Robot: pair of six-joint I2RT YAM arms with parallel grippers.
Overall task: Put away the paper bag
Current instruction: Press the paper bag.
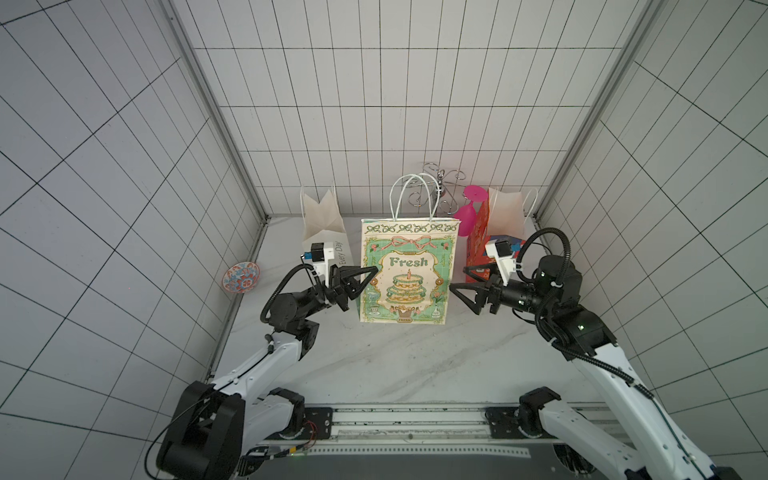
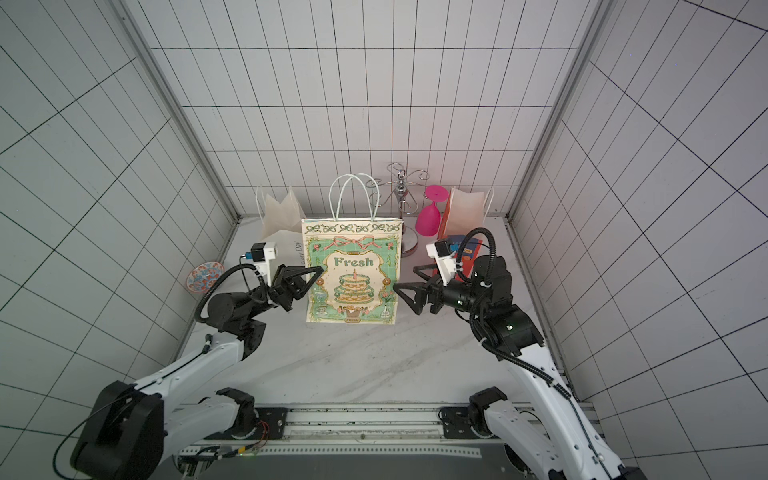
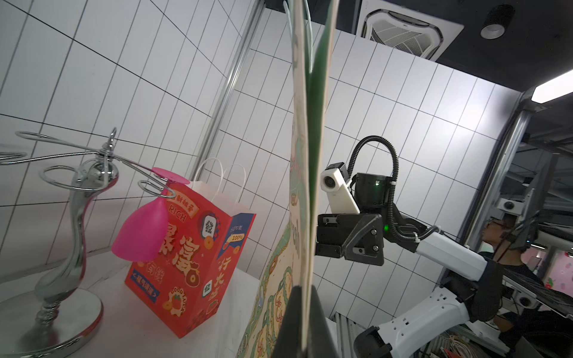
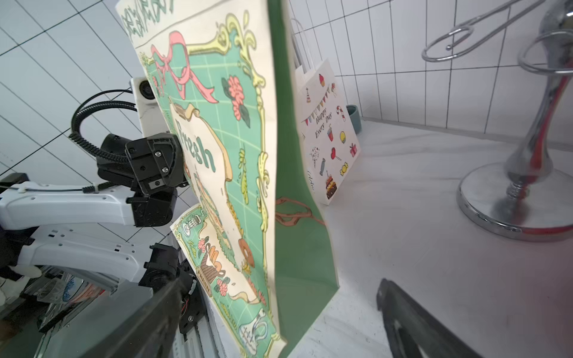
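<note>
The paper bag (image 1: pixel 409 274) (image 2: pixel 353 274), green and cream with "Fresh" and a cake printed on it, stands upright and flattened in the middle of the marble table in both top views, white handles up. My left gripper (image 1: pixel 372 272) (image 2: pixel 319 271) is shut on the bag's left edge; in the left wrist view the folded edge (image 3: pixel 307 186) runs up from between my left gripper's (image 3: pixel 305 310) closed fingers. My right gripper (image 1: pixel 458 277) (image 2: pixel 404 278) stands open at the bag's right edge, holding nothing. The right wrist view shows the bag's front and green side fold (image 4: pixel 223 155) ahead of the spread fingers (image 4: pixel 403 313).
Behind the bag stand a white "Happy Every Day" bag (image 1: pixel 324 220) (image 4: pixel 328 130) at back left, a chrome glass rack (image 2: pixel 401 195) with a pink glass (image 2: pixel 430 216) hanging from it, and a red printed bag (image 3: pixel 186 248) at back right. A patterned bowl (image 1: pixel 241 277) lies at the table's left edge.
</note>
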